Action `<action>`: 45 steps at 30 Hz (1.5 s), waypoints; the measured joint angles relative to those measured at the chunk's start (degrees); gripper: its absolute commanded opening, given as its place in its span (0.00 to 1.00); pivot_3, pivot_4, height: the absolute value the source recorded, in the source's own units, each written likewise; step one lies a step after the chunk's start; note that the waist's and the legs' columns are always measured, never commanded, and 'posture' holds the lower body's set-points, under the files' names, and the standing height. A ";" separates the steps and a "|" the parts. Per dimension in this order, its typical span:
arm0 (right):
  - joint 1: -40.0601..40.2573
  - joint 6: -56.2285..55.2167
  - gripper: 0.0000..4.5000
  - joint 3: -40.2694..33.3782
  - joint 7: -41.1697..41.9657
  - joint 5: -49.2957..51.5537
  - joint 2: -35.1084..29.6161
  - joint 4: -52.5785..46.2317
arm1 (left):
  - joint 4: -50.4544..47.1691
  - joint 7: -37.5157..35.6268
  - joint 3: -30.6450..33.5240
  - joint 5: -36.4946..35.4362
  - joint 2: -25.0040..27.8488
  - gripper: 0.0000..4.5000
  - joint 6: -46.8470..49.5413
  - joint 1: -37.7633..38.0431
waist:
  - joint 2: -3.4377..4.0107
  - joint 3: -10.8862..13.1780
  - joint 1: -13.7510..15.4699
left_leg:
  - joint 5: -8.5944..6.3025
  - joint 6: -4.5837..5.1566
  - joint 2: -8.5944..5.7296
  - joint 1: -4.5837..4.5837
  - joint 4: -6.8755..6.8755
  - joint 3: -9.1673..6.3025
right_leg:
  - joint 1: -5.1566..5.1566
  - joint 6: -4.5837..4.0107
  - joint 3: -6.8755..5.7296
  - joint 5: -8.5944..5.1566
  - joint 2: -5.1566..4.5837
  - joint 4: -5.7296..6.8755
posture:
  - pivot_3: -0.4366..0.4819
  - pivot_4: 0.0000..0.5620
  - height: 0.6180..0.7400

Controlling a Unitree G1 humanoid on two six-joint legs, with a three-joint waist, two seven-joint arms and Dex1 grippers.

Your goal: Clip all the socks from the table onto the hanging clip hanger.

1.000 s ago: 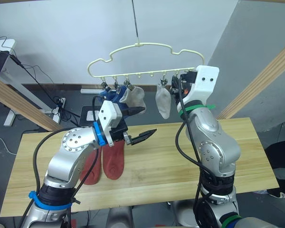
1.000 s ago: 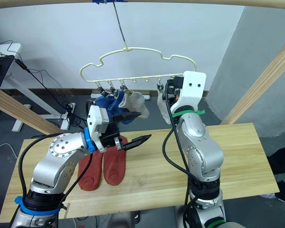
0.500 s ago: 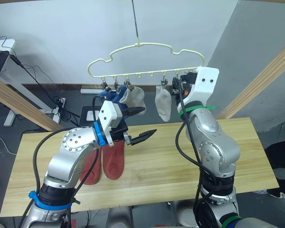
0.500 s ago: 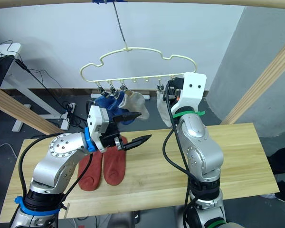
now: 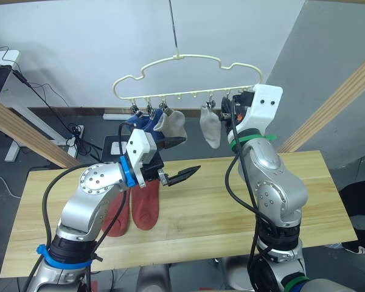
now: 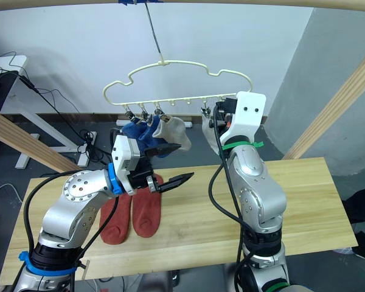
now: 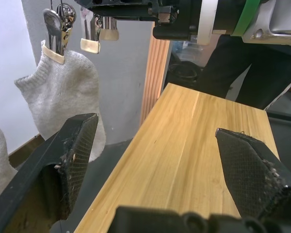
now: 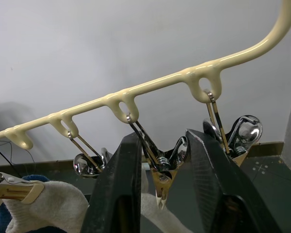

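Note:
The pale-yellow clip hanger (image 5: 182, 58) hangs above the table's (image 5: 219, 201) far edge. Two blue socks (image 5: 140, 125) and a grey sock (image 5: 173, 125) hang from its left clips, and another grey sock (image 5: 211, 128) hangs further right. Two rust-red socks (image 5: 145, 204) lie side by side on the table's left part. My left gripper (image 5: 191, 154) hovers open above them, holding nothing. Raised to the hanger's right end, my right gripper (image 8: 160, 189) has its fingers pressed on either side of a metal clip (image 8: 160, 162), just right of the grey sock.
Slanted wooden beams stand at the left (image 5: 24, 131) and the right (image 5: 334, 109) of the table. Cables and a power strip (image 5: 73, 137) lie on the floor behind the left end. The table's right half is bare wood.
The right-hand grey sock has swung slightly and my right gripper has stayed in place at the hanger. The left arm has not moved.

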 measured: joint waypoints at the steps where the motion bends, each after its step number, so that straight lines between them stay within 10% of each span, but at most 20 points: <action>1: 0.00 -0.15 0.12 0.05 0.09 0.06 0.00 0.00 | 0.00 0.00 0.00 0.03 0.02 0.95 0.00 0.00 | 0.00 0.00 0.00 | 0.00 0.00 0.00 0.00 0.00 0.00 | 0.00 0.00 0.00 0.00 0.00 0.00 | 0.23 0.51 1.00; 15: -0.01 -0.52 0.00 0.41 0.31 0.81 -0.01 0.02 | -0.34 2.79 0.18 0.20 -0.40 0.98 1.11 3.63 | 0.00 0.00 0.01 | 0.00 0.00 0.01 0.00 -0.01 0.00 | 0.00 0.00 0.01 0.00 -0.01 -0.02 | 0.23 0.51 1.00; 23: -0.02 -0.44 0.00 -0.03 0.49 1.42 -0.04 0.26 | 6.40 22.94 3.60 10.07 -8.14 0.98 3.88 17.72 | 0.00 0.00 0.51 | 0.00 0.02 0.00 -0.06 0.04 -0.20 | 0.02 0.00 -0.05 0.00 -0.06 0.00 | 0.23 0.53 1.00; 41: -0.05 1.03 0.00 0.05 1.37 1.76 -0.05 0.44 | 16.54 40.47 4.71 15.58 -19.26 0.98 13.84 10.91 | 0.00 0.00 0.17 | 0.01 0.03 -0.04 0.01 0.05 -0.05 | 0.06 0.06 -0.04 0.04 -0.04 0.01 | 0.22 0.54 1.00; 45: -0.05 1.07 0.00 0.04 1.38 1.78 -0.05 0.42 | 16.40 40.33 4.48 16.46 -19.03 0.79 15.19 10.60 | 0.00 -0.01 0.15 | 0.01 0.03 -0.04 0.02 0.04 -0.05 | 0.06 0.06 -0.03 0.04 -0.04 0.02 | 0.21 0.53 1.00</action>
